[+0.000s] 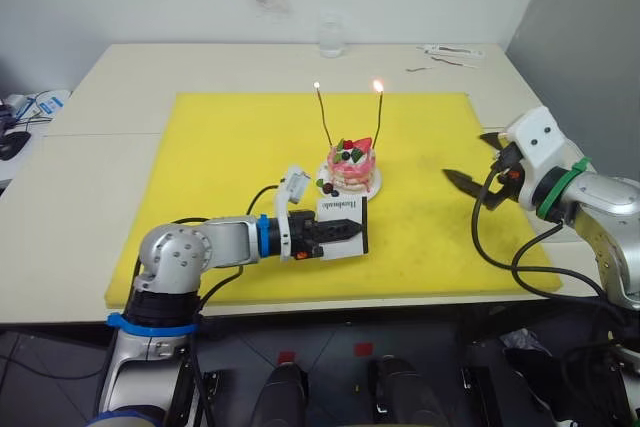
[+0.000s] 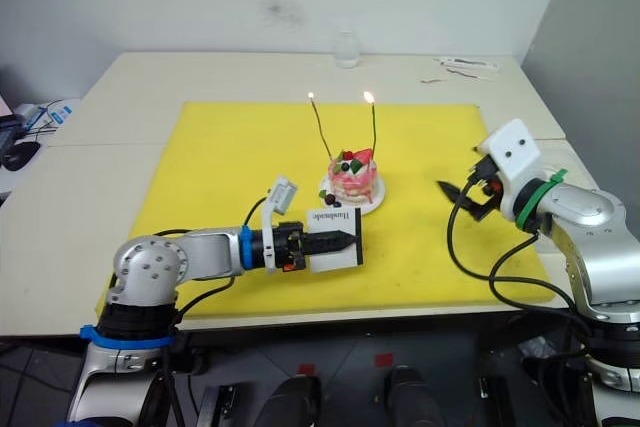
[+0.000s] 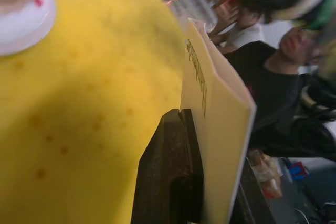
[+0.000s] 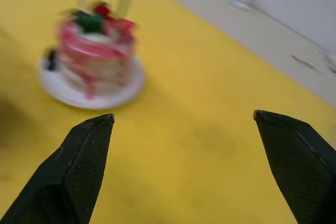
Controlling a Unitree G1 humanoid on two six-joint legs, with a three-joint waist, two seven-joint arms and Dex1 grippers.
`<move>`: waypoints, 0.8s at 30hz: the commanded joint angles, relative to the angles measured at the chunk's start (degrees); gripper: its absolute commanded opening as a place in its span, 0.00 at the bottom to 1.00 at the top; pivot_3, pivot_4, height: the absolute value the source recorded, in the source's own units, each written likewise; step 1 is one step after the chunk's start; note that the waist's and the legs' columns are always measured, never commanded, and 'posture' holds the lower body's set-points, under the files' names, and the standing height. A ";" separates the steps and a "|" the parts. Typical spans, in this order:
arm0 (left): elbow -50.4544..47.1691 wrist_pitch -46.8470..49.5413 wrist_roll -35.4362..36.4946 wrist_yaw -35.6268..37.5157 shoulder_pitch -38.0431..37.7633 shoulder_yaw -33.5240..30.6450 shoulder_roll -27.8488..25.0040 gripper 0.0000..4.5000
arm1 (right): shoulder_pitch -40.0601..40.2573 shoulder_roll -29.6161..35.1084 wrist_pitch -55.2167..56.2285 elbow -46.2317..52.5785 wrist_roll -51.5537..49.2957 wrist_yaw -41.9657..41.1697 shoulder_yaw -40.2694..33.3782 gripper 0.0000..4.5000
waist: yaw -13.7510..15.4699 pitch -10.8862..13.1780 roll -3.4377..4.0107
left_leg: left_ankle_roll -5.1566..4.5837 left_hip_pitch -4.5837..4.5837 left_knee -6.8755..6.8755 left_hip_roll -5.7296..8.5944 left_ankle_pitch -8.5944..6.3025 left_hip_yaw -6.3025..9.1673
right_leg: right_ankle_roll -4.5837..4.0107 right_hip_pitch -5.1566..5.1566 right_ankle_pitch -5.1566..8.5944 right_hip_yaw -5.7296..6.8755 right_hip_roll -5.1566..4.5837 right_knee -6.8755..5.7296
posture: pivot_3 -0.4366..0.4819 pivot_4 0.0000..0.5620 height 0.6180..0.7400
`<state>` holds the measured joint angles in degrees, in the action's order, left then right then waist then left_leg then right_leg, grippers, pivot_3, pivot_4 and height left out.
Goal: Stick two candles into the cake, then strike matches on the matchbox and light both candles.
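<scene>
Both candles are standing in the cake, and each one is burning with a small flame at its tip, the right one glowing brighter. The cake is sitting on its white plate around the middle of the yellow mat that is covering most of the desk.

The left hand is lying low over the mat just in front of the cake, toward the near edge of the desk, and its fingers are pinching the matchbox, holding it up on edge with the printed face showing toward the near edge. In the left wrist view the box is standing beside one dark finger.

The right hand is hovering off to the right of the cake, near the right edge of the mat, its fingers spread wide and holding nothing.

A clear glass is standing by the far edge of the desk, and a few thin items are lying toward the far right corner.
</scene>
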<state>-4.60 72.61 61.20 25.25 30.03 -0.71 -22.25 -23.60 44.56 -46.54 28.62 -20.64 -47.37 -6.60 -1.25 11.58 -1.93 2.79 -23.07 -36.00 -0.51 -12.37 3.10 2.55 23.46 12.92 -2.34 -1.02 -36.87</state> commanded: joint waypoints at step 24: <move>15.54 12.13 -4.47 -13.51 7.62 -12.57 15.10 0.00 | 4.41 3.13 7.54 7.07 -2.96 -3.33 7.12 0.99 | -0.37 -0.01 -0.03 | -0.06 0.07 -0.05 0.03 -0.04 -0.04 | 0.09 -0.04 -0.01 -0.03 -0.03 -0.06 | 0.48 0.27 1.00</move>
<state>10.55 83.79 57.08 11.86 36.95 -12.91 -7.85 -18.25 47.54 -40.16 34.92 -23.74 -51.14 1.31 -1.62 11.57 -1.96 2.73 -23.00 -36.05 -0.48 -12.41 3.06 2.64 23.42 12.91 -2.37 -1.05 -36.93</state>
